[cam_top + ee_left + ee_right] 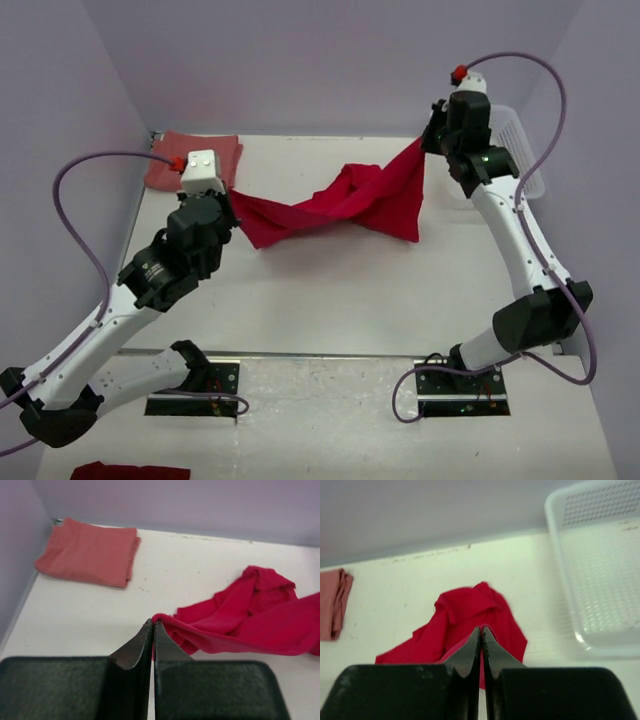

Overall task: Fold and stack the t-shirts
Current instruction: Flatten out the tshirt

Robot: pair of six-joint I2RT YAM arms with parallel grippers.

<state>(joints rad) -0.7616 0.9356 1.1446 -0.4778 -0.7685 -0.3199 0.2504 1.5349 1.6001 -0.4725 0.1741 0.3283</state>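
Our left gripper (233, 203) is closed on one end of the bright red shirt (350, 205). Our right gripper (430, 140) is closed on the other end. The shirt hangs twisted between them, and its middle sags onto the tabletop (330, 300). The salmon shirt (225, 152) lies folded in the far left corner, just behind the left gripper. The white basket (525, 150) stands beside the right gripper, apart from both shirts.

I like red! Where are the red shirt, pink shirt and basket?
red shirt (350, 205): top view, bunched middle.
pink shirt (87, 552): left wrist view, folded top.
basket (602, 580): right wrist view, bare floor.
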